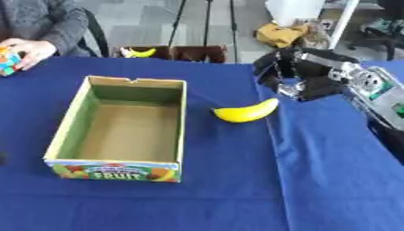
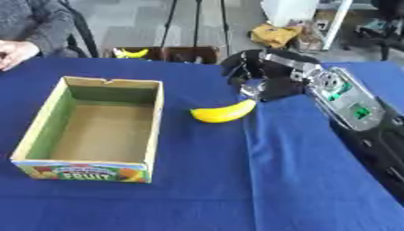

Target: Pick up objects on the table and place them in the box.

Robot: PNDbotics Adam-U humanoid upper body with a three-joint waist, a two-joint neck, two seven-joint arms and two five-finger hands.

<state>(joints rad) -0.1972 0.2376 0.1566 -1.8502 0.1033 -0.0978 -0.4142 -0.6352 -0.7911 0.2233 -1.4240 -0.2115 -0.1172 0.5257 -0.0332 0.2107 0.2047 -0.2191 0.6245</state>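
A yellow banana (image 1: pixel 246 111) lies on the blue tablecloth, just right of an open cardboard box (image 1: pixel 183 122) with a fruit print on its front wall. The box is empty inside. My right hand (image 1: pixel 293 76) comes in from the right and hangs just behind and above the banana's right tip. Its dark fingers (image 2: pixel 251 85) droop downward, relaxed, with nothing held, and they stand apart from the banana. My left hand shows in neither view.
At the far left table edge a person's hand (image 1: pixel 33 48) holds a colourful cube (image 1: pixel 6 61). Beyond the table, dark bins (image 1: pixel 177 53) hold another banana (image 1: pixel 142 53). A fold in the blue cloth (image 1: pixel 276 149) runs forward from the banana.
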